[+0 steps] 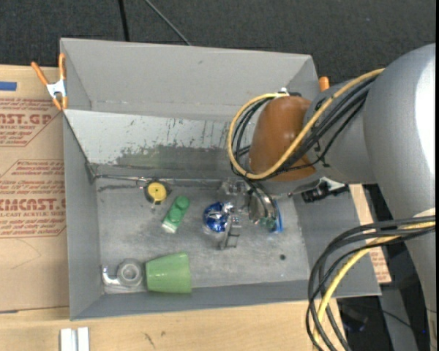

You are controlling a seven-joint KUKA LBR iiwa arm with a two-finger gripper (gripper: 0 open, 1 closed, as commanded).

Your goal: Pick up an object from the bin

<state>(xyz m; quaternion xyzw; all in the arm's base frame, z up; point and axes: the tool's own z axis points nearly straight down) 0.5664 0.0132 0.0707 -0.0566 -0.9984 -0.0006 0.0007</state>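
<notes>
My gripper is low over the bin floor, right of the middle. A shiny blue ball lies right against its left side. A small blue thing sits on its right side, partly hidden by the gripper. A small green bottle lies on its side further left of the ball.
A yellow round piece lies near the back wall at the left. A light green cup lies on its side at the front left, with a clear tape roll beside it. The arm with its orange cover and cables overhangs the bin's right side.
</notes>
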